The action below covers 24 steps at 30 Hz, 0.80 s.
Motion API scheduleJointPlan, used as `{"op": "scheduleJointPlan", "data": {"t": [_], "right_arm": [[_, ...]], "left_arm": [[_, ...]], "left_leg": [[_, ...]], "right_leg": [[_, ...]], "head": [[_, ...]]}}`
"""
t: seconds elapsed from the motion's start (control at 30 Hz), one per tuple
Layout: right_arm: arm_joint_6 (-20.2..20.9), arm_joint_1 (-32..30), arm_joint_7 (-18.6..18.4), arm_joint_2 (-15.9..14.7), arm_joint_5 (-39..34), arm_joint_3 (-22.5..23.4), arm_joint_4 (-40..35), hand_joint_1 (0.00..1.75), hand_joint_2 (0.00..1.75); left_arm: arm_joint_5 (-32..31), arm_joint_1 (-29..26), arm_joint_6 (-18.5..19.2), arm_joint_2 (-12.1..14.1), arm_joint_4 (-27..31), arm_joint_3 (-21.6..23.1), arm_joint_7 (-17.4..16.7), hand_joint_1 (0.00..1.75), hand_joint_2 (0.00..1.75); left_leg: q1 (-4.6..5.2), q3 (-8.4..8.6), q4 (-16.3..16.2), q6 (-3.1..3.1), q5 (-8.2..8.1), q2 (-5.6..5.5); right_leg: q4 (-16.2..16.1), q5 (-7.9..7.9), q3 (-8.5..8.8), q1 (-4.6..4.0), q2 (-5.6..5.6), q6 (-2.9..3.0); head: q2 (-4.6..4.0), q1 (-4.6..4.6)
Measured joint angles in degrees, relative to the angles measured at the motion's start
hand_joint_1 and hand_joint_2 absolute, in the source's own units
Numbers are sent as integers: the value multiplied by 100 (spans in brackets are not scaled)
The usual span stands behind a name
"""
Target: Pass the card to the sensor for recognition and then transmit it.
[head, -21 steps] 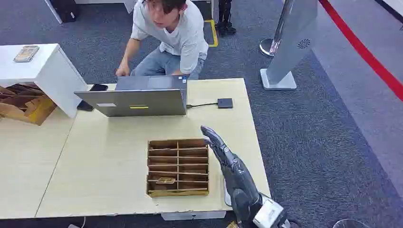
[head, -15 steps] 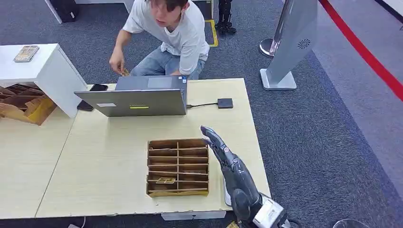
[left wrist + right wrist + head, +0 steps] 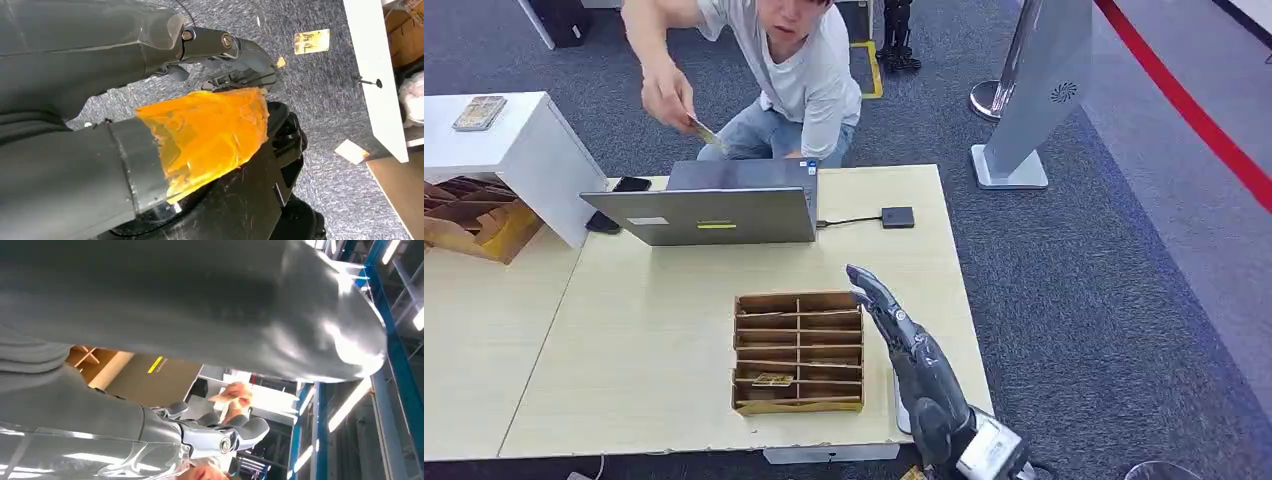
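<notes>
right hand (image 3: 892, 318) is raised over the counter (image 3: 624, 350) just beside the wooden divider tray (image 3: 798, 352), fingers stretched out straight and close together, holding nothing. person behind the laptop (image 3: 714, 205) pinches a card (image 3: 704, 132) in a lifted hand (image 3: 667, 95) — well apart from the robot. small black sensor box (image 3: 898, 217) sits on the counter right of the laptop, cabled to it. left hand (image 3: 220, 55) hangs over the carpet w/ nothing in it — fingers curled or not, can't tell.
</notes>
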<state>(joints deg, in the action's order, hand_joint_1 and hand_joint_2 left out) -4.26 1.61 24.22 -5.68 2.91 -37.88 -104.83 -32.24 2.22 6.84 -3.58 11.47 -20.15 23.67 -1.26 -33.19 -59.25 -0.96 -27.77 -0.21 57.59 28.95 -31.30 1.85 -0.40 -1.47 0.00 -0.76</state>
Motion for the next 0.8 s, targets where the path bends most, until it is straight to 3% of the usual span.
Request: {"op": "scheduleJointPlan", "data": {"t": [0.57, 0.6, 0.8], "right_arm": [[4, 0, 2, -6, 9, 0, -4, 0, 0], [4, 0, 0, -6, 28, 0, -4, 0, 175], [-162, -7, -39, -33, 444, 0, -4, 0, 175]], "left_arm": [[-17, 0, 0, 2, 0, 0, 13, 0, 0], [-26, -1, 0, 2, 0, 0, 15, 0, 0], [-92, -7, -15, 0, 0, 13, 50, 0, 0]], "left_leg": [[0, 0, 0, 0, 0, 0], [0, 0, 0, 0, 0, 0], [0, 0, 0, 0, 0, 0]], "right_leg": [[0, 0, 0, 0, 0, 0], [0, 0, 0, 0, 0, 0], [0, 0, 0, 0, 0, 0]], "head": [[0, 0], [0, 0], [0, 0]]}}
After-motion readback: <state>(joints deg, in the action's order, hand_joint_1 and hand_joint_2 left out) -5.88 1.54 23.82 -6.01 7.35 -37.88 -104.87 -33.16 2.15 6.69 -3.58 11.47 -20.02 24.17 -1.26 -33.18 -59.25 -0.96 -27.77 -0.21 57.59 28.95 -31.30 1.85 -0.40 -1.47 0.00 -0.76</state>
